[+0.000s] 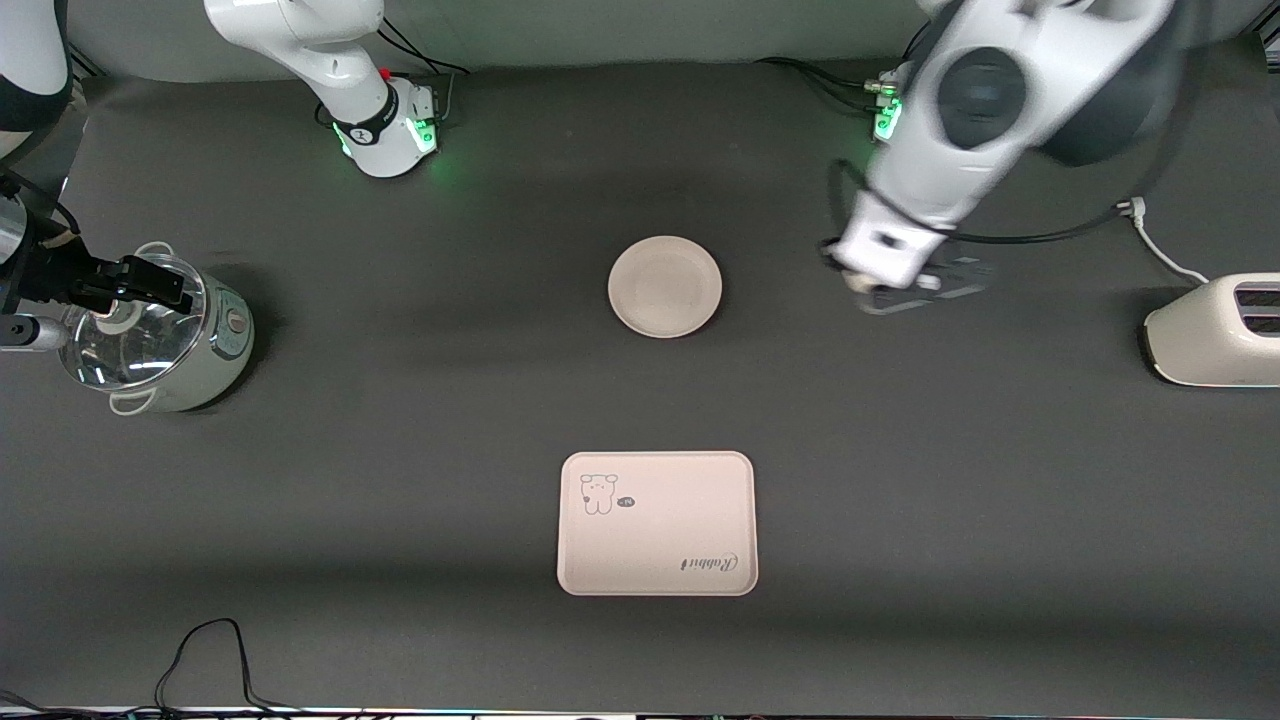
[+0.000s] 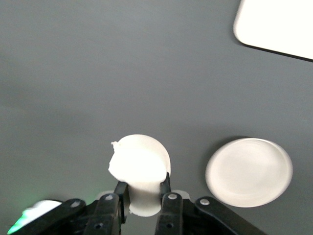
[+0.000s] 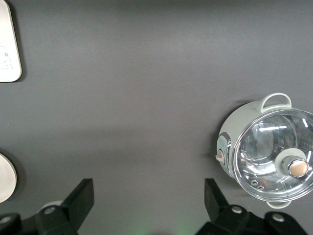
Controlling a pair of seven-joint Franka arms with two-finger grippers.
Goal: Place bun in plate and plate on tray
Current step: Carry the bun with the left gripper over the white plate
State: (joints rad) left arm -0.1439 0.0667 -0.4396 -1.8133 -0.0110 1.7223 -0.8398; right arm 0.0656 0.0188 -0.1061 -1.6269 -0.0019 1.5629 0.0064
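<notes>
My left gripper (image 1: 885, 288) is shut on the bun (image 2: 139, 164), a smooth white lump pinched between the fingers. It hangs over bare table beside the plate (image 1: 665, 286), toward the left arm's end. The round cream plate is empty and also shows in the left wrist view (image 2: 248, 171). The tray (image 1: 657, 523), printed with "Rabbit", lies nearer the front camera than the plate; one corner shows in the left wrist view (image 2: 276, 24). My right gripper (image 1: 165, 283) is open and empty, held high near the pot at the right arm's end, and its wrist view (image 3: 149, 200) shows bare table below it.
A pale green pot with a glass lid (image 1: 160, 335) stands at the right arm's end. A cream toaster (image 1: 1215, 330) with its cord stands at the left arm's end. Cables lie along the table's front edge (image 1: 210, 660).
</notes>
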